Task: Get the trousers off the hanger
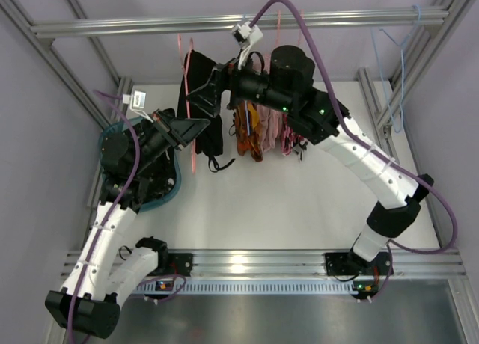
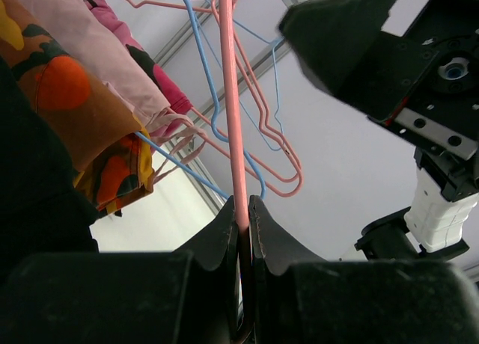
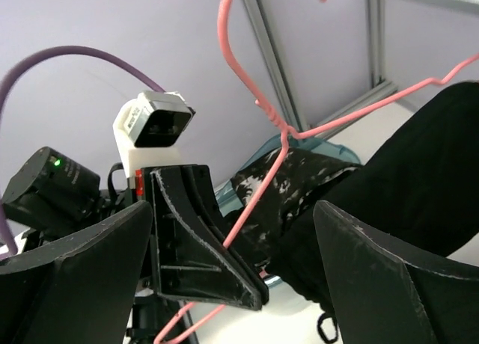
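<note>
My left gripper [image 2: 242, 209] is shut on the wire of a pink hanger [image 2: 229, 97]; in the top view it [image 1: 196, 127] is beside the dark hanging cloth. The plain black trousers [image 3: 408, 157] hang over this hanger [image 3: 258, 187], with a strap loop [image 3: 325, 329] dangling below. The black, white-speckled trousers [image 3: 299, 176] lie behind them. My right gripper [image 3: 232, 217] is open and empty, its jaws wide apart on either side of the left gripper [image 3: 198, 243] and the trousers. In the top view it [image 1: 206, 90] is up against the black trousers [image 1: 196, 75].
Orange patterned and pink garments [image 1: 258, 127] hang on pink and blue hangers [image 2: 262, 127] from the top rail [image 1: 224, 21], just right of the trousers. A teal bin [image 1: 112, 134] sits under the left arm. Aluminium frame posts [image 1: 378, 97] ring the white table.
</note>
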You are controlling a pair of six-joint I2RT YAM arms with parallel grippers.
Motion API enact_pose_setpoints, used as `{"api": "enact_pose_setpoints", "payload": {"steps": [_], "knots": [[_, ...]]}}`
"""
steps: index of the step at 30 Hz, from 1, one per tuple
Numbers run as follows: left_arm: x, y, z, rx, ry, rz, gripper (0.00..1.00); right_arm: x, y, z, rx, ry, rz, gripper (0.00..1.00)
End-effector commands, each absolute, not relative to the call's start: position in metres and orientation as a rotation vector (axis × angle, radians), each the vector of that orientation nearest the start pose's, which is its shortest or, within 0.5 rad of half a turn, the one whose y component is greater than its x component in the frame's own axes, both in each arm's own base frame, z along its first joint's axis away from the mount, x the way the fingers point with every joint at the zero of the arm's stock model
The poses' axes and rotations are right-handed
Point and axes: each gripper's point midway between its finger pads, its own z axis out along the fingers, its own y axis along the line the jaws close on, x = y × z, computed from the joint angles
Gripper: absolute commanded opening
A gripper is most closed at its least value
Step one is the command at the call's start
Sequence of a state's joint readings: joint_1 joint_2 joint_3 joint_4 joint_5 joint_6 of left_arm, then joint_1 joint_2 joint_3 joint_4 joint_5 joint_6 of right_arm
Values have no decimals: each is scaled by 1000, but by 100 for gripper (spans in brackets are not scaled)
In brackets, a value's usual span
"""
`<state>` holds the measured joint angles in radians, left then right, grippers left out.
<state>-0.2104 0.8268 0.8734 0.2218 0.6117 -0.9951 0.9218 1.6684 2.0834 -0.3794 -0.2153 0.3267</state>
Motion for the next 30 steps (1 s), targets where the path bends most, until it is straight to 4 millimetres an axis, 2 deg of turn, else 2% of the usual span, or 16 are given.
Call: {"api": "enact_pose_setpoints", "payload": {"steps": [1,6,9,12,17,21,22,24,25,26,29,30], "knots": [[222,-178,470,141,1270,-1338,0,250,443,509,-609,1481,1197,90],[215,-178,475,168,1257,-1341,0,255,466,493,-588,1528,1233,89],[211,-179,475,186,1256,-1344,0,250,477,490,-606,1522,1299,82],[209,-181,474,200,1259,-1349,0,253,485,491,-588,1521,1336,66],[202,-182,474,230,1253,-1350,0,254,493,494,-580,1509,1370,47],[201,-182,472,239,1255,-1345,0,251,495,497,-596,1495,1392,0],[205,-180,470,226,1266,-1329,0,249,494,498,-598,1492,1397,0],[207,-179,466,211,1288,-1311,10,244,490,503,-605,1481,1412,0],[209,-178,464,220,1290,-1284,18,242,487,507,-604,1473,1416,0],[211,-176,463,208,1293,-1268,34,238,481,514,-606,1459,1428,0],[209,-173,456,225,1314,-1205,66,225,469,531,-608,1424,1463,0],[204,-170,459,233,1303,-1181,68,223,465,536,-605,1413,1473,0]]}}
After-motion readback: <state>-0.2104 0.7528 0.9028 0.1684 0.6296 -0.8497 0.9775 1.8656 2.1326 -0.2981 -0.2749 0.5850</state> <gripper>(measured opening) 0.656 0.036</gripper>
